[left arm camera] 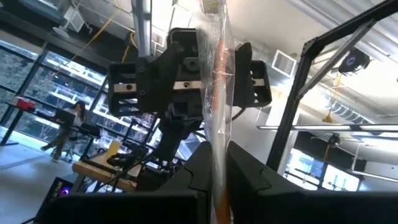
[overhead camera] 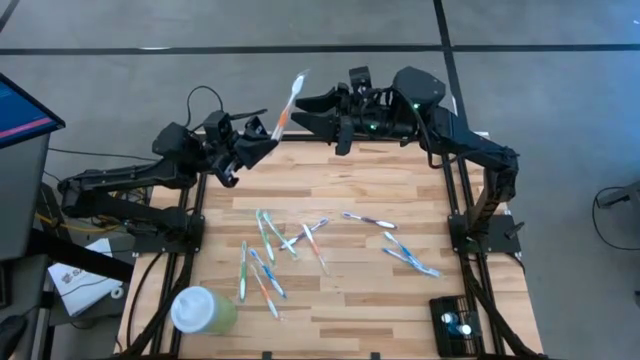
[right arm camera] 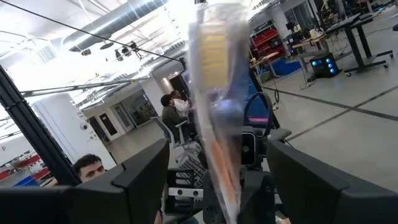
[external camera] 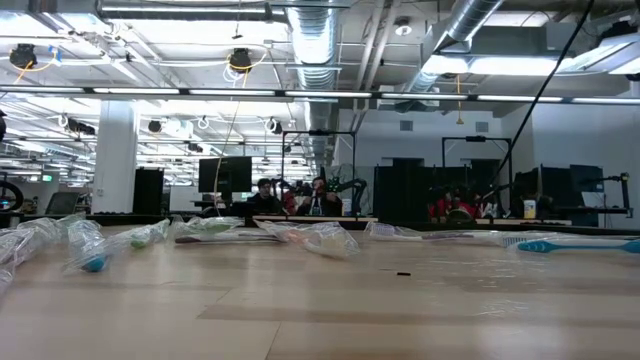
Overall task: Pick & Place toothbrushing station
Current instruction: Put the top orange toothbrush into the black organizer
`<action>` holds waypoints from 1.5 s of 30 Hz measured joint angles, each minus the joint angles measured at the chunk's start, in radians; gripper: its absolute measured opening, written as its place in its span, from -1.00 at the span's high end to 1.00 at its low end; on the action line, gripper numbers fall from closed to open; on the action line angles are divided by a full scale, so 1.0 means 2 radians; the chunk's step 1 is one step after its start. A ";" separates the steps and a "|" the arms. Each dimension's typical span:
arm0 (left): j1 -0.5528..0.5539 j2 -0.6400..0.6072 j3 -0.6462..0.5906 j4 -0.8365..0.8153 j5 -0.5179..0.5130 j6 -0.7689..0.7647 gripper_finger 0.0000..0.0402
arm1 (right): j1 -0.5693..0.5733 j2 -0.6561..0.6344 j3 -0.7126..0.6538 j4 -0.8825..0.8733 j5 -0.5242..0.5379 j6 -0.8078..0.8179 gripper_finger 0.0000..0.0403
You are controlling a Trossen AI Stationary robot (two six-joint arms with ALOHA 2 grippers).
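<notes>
**Wrapped brush held up at the far edge, station sitting alone in the near corner**

Nearest on the bench (overhead camera: pixel 400 310): the black toothbrushing station (overhead camera: pixel 458 326) at the near right corner, and a pale green cup (overhead camera: pixel 203 310) at near left. Mid-bench there's a scatter of wrapped toothbrushes (overhead camera: pixel 268 255). Up at the far edge, the left hand (overhead camera: pixel 268 143) is clamped on an orange wrapped toothbrush (overhead camera: pixel 288 105), raised above the bench. The right hand (overhead camera: pixel 303 108) faces it with fingers spread wide either side of the brush, not gripping. People sit at desks way behind.
</notes>
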 joint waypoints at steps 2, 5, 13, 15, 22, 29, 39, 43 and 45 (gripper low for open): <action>0.000 0.005 0.000 -0.003 -0.004 -0.001 0.93 | 0.000 0.002 0.000 0.001 0.002 0.000 -0.29; 0.000 0.009 0.000 0.001 -0.003 -0.002 0.93 | 0.000 0.006 0.000 0.000 0.002 0.000 -0.29; 0.000 0.009 0.000 -0.002 -0.001 -0.003 0.93 | 0.000 0.007 0.000 -0.002 0.003 0.000 -0.29; 0.000 0.008 0.000 -0.001 -0.001 -0.003 0.93 | 0.000 0.005 0.000 -0.002 0.003 0.000 -0.29; -0.003 0.012 0.000 0.000 -0.001 -0.004 0.93 | 0.000 0.004 0.000 -0.002 0.004 0.000 -0.19; -0.003 0.013 0.000 -0.006 -0.001 -0.004 0.93 | 0.000 0.004 0.000 -0.006 0.013 -0.002 0.14; -0.003 0.013 0.000 -0.015 -0.001 -0.006 0.93 | 0.000 0.005 0.000 -0.010 0.013 -0.008 0.63; -0.003 0.013 0.000 -0.016 0.000 -0.007 0.93 | 0.000 0.005 0.000 -0.011 0.014 -0.021 0.86; -0.003 0.013 0.000 -0.017 -0.001 -0.008 0.91 | 0.000 0.005 0.000 -0.012 0.016 -0.032 0.94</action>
